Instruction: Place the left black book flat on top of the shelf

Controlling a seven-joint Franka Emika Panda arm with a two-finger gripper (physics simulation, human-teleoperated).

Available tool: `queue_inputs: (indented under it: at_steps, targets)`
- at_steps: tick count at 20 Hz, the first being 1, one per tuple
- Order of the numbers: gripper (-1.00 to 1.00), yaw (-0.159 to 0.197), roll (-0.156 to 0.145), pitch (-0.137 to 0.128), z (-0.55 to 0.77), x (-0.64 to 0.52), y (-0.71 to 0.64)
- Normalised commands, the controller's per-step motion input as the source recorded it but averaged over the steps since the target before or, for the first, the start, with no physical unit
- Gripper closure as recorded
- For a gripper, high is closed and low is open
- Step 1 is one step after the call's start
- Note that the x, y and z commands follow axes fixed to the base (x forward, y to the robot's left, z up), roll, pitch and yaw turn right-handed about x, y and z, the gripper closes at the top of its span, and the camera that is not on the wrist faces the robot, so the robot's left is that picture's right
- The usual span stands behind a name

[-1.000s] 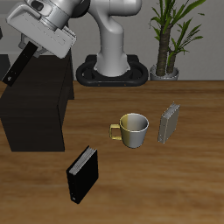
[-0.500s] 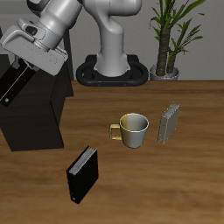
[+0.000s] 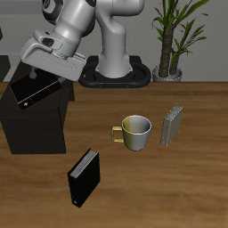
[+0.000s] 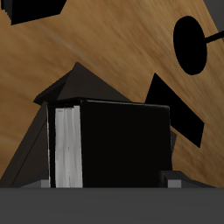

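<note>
Left black book (image 3: 36, 87) is pinched in the hand (image 3: 52, 69) — tilted, nearly flat, hanging just over the top of the shelf (image 3: 36, 125); can't tell if its low end touches the top. The wrist view shows the book (image 4: 122, 144) square in front of the hand, its white page edge to one side, the fingers (image 4: 173, 181) closed on its near edge. The shelf sits directly under the hand, a matt black box on the desk (image 3: 178, 178).

Out from the hand, towards the desk's front edge: the second black book (image 3: 84, 176), standing upright, well apart from the shelf. Further out across the desk: a yellow mug (image 3: 135, 132) and, just beside it, the grey book (image 3: 172, 126), upright. Behind the hand is the robot base (image 3: 116, 67), with a potted plant (image 3: 172, 40) beyond it.
</note>
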Motion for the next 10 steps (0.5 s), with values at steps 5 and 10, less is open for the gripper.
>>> queue_inputs:
  at_steps: [5, 10]
  targets:
    - [-1.0, -0.016, 0.072, 0.031, 0.08, 0.02, 0.44]
    - [-1.0, -0.032, 0.077, 0.034, 0.02, -0.04, 0.34]
